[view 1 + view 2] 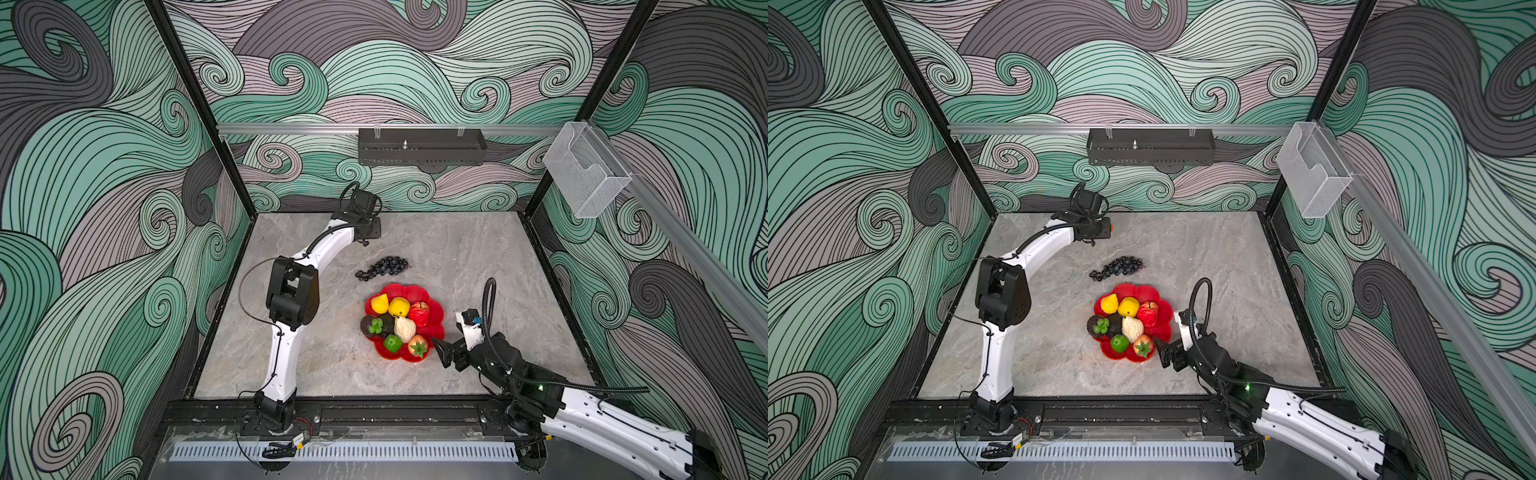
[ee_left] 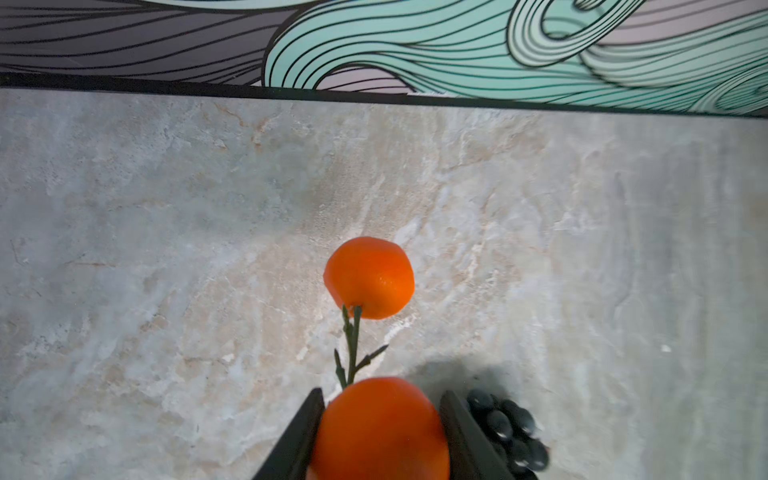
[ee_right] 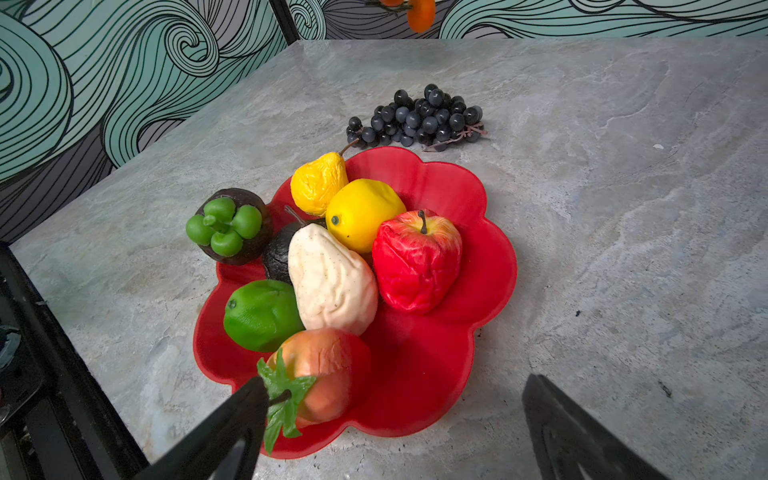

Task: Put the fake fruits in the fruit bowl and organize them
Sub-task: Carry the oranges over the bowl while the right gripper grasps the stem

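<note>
Grey marbled worktop (image 1: 478, 266) fills the cell, walled by teal wave-pattern panels. At its 12 o'clock edge, close to the back wall, the left pincer (image 2: 382, 395) is clamped on one orange tangerine (image 2: 380, 432), with a jaw against each flank. A second tangerine (image 2: 369, 277) sits beyond it on a thin green twig (image 2: 352, 345). The pair's long axis therefore runs straight out ahead of the jaws, which in both top views point toward 12 o'clock, at the back wall.

The fruit bowl (image 1: 436, 316) lies at about 5 o'clock from that pincer, behind the jaws. The black grape bunch (image 1: 382, 268) rests on the worktop between them, just off the bowl's 11 o'clock petal. Eight fruits crowd the bowl's 9 o'clock half and its 6 o'clock petal. The petals from 12 round to 4 o'clock are mostly bare.

The right pincer (image 3: 397, 380) is spread wide and empty at the bowl's 4 o'clock rim. One tip is just beside the leafy cap of a reddish fruit (image 3: 328, 365).

The right arm is nearer the bowl, but the left carries the load. I judge its path must pass over the grapes and swing the twig round so both tangerines land on the bare 3 o'clock petals.
</note>
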